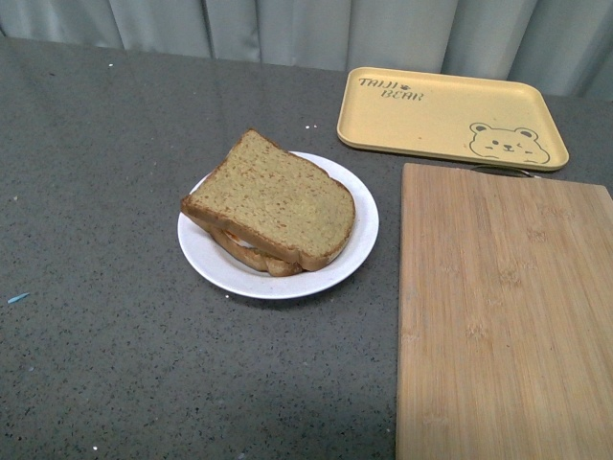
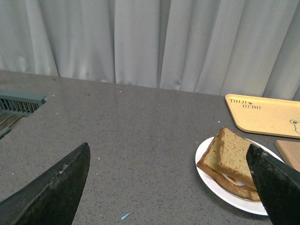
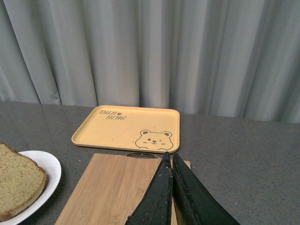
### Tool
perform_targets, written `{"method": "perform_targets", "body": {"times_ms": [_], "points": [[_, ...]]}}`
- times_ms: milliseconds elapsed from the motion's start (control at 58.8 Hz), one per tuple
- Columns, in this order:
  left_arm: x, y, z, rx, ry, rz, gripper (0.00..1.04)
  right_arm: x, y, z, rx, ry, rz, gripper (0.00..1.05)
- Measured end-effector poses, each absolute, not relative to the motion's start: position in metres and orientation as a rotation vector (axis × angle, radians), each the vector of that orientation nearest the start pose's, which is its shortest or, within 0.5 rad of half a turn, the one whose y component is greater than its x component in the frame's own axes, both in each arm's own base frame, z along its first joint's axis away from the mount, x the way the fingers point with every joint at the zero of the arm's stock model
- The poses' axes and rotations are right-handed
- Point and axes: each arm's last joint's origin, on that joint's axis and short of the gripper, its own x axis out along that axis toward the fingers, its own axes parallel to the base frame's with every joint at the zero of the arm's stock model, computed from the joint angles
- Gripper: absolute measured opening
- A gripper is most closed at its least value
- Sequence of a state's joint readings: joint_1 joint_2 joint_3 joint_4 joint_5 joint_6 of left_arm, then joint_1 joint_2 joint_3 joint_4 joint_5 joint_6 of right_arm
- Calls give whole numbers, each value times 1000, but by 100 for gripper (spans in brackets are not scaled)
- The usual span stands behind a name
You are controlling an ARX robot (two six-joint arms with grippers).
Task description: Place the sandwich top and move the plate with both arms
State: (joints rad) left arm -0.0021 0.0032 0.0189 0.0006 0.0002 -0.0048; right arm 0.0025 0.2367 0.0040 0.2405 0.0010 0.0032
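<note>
The sandwich top [image 1: 273,196], a plain golden-brown toast slice, lies on a second slice on the round white plate [image 1: 352,257] at the table's middle. In the left wrist view the sandwich top [image 2: 232,154] covers a slice with fried egg showing at the edge, on the plate [image 2: 206,176]. My left gripper [image 2: 168,161] is open and empty, above the table beside the plate. My right gripper [image 3: 169,157] is shut on nothing, above the wooden board. The right wrist view shows the toast [image 3: 18,185] on the plate [image 3: 49,168]. Neither gripper shows in the front view.
A bamboo cutting board [image 1: 503,307] lies right of the plate. A yellow bear tray [image 1: 450,117] stands empty behind it, also in the right wrist view [image 3: 126,127]. A grey rack [image 2: 18,102] sits at the table's left edge. A curtain hangs behind.
</note>
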Motion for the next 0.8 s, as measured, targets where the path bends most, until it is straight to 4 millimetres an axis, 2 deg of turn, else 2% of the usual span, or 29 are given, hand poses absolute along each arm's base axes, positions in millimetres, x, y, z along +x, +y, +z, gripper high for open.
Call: {"method": "perform_targets", "body": {"times_ms": [272,442,647,732,800], "points": [[97,0,170,-5,-16,-2,98,108,0,168,3,-8,2,1],[97,0,170,-5,-16,-2,98,98,0,165,3,-4,5,1],[97,0,170,-5,-17,-2,98,98,0,165,2,-2,5,1],[97,0,170,-5,-17,-2,98,98,0,165,2,-2,5,12],[97,0,170,-5,-17,-2,98,98,0,165,2,-2,5,27]]}}
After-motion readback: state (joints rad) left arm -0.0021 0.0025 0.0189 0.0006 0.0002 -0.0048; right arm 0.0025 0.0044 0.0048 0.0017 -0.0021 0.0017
